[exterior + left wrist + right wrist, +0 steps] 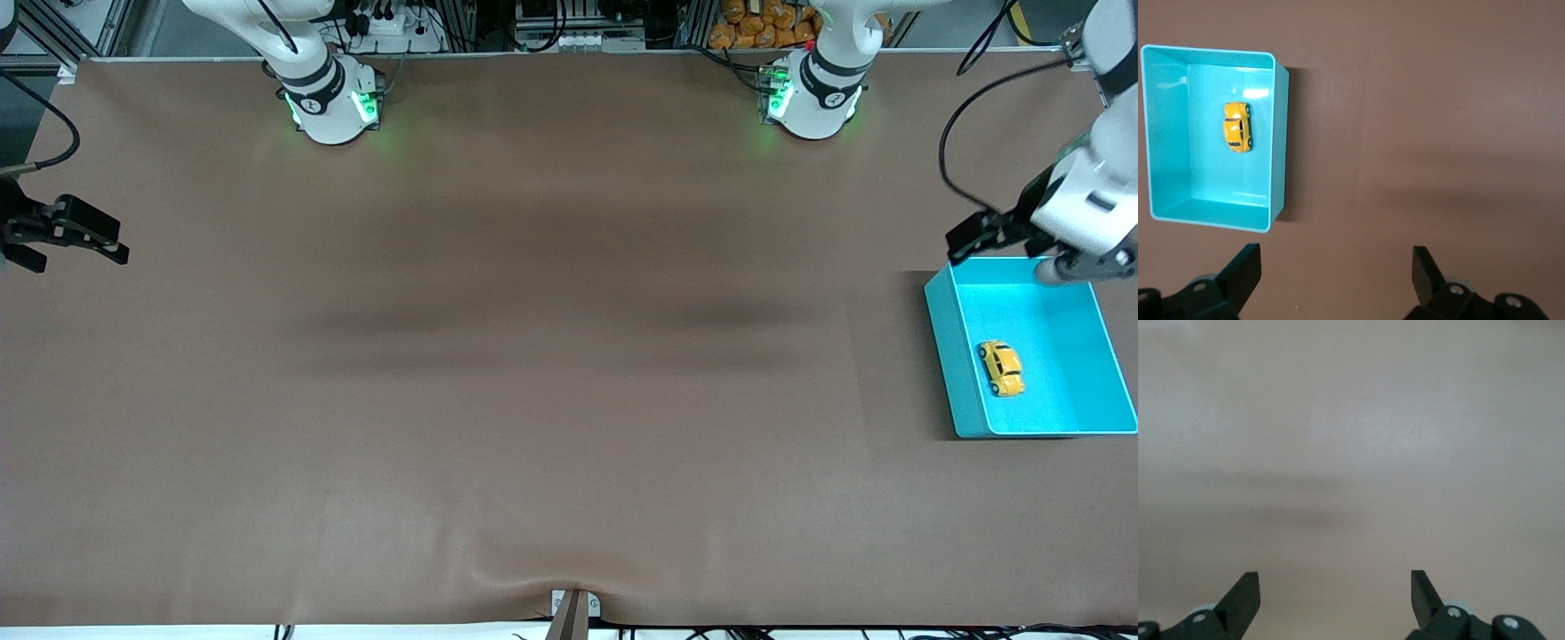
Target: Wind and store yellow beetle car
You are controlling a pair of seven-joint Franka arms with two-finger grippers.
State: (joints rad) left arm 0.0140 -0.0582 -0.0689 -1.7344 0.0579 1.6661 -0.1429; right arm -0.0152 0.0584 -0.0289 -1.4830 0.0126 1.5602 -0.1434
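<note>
The yellow beetle car [1001, 367] sits on its wheels inside the turquoise bin [945, 356] at the left arm's end of the table. Left gripper [978, 234] hangs spread wide and empty over the bin's edge; right gripper [71, 242], fingers apart, waits over the right arm's end.

My arms are glossy white with black bands at the joints, and green lights glow on both bases. Black cables loop along them. My left hand [978, 233] and right hand [71, 233] are black, with small silver screws.
</note>
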